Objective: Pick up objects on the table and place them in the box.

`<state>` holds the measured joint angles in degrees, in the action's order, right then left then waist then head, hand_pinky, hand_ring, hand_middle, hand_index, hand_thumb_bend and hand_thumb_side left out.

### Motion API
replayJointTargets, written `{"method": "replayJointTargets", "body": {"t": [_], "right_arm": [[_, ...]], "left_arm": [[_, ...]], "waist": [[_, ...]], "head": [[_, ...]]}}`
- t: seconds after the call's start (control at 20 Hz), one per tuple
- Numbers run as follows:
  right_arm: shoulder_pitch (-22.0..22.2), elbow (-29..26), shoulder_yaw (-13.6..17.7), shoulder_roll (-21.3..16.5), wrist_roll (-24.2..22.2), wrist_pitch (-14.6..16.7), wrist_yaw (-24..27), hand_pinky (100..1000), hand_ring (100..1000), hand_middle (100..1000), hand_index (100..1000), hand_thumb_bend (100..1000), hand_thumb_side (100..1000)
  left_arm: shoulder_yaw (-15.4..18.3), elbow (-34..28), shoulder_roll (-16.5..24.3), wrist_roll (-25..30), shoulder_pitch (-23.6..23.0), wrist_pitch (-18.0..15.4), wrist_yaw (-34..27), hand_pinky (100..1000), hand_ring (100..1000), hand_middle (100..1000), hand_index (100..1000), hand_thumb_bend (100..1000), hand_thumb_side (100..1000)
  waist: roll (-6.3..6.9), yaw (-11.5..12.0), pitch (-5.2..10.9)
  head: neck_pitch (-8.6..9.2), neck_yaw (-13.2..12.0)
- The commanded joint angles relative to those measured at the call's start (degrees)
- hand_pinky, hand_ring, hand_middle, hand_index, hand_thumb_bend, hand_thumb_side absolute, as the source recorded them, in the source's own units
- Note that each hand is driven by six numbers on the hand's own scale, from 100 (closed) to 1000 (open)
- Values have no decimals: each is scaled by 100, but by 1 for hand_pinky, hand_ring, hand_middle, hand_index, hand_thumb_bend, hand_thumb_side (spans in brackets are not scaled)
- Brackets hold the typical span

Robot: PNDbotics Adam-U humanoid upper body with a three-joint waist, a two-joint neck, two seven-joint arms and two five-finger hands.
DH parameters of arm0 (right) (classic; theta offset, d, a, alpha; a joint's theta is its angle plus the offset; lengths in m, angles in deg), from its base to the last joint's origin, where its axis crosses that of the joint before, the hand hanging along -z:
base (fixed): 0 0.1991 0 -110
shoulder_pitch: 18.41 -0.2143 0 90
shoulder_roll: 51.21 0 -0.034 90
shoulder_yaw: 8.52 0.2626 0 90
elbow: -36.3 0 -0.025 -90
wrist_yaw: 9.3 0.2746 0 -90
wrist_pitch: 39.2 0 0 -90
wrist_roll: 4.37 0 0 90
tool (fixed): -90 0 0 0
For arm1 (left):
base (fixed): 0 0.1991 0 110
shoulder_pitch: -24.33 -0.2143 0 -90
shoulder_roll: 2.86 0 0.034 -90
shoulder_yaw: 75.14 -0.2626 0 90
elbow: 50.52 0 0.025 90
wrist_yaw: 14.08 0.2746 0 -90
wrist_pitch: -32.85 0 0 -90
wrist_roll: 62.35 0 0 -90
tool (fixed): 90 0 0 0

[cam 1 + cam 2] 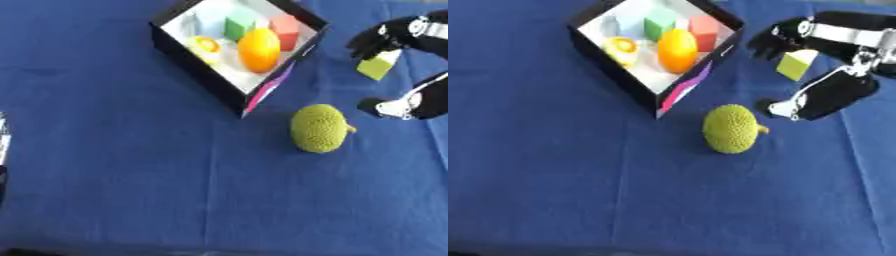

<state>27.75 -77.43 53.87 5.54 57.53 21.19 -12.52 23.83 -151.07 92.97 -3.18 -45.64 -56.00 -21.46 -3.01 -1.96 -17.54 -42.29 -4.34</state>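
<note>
Setting: staged robot test station, likely a lab.

The desk (131, 175) is covered edge to edge by a plain blue cloth. On it lie only practice props: a black-walled box (197, 65) with a white inside holding coloured blocks and toy fruit, and a bumpy green toy fruit (320, 128) beside it. No household or shop furnishings show.

You will find no words or numbers to read here. The box (262, 92) has pink and purple colour on its side, not letters.
</note>
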Motion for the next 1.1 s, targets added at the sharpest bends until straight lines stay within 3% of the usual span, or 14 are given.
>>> {"method": "replayJointTargets", "body": {"t": [0.05,0.3,0.55,1.05,1.1], "right_arm": [[-92,-86,-76,-62,-122,-150,-440,982,857,781,890,418,161],[-100,-86,-260,147,-372,-398,-873,989,860,780,886,411,122],[-92,-86,-474,373,-650,-564,-1201,989,863,782,874,416,157],[-64,-1,-584,584,-896,-576,-1489,993,875,792,889,419,178],[-88,81,-601,630,-848,-557,-1553,991,877,794,889,423,213]], "left_arm": [[19,-125,107,12,56,22,4,696,754,784,840,100,605],[13,-105,99,29,59,41,-17,695,753,783,839,100,602],[10,-102,88,28,69,61,-19,694,752,782,838,100,596],[8,-126,82,27,74,80,-18,703,752,781,838,100,597],[1,-142,79,45,75,72,-12,702,752,781,838,100,597]], "waist": [[-19,2,341],[-12,15,337],[-8,39,332],[-5,57,332],[-2,62,331]], "head": [[-39,33],[-58,68],[-65,95],[-61,125],[-58,132]]}}
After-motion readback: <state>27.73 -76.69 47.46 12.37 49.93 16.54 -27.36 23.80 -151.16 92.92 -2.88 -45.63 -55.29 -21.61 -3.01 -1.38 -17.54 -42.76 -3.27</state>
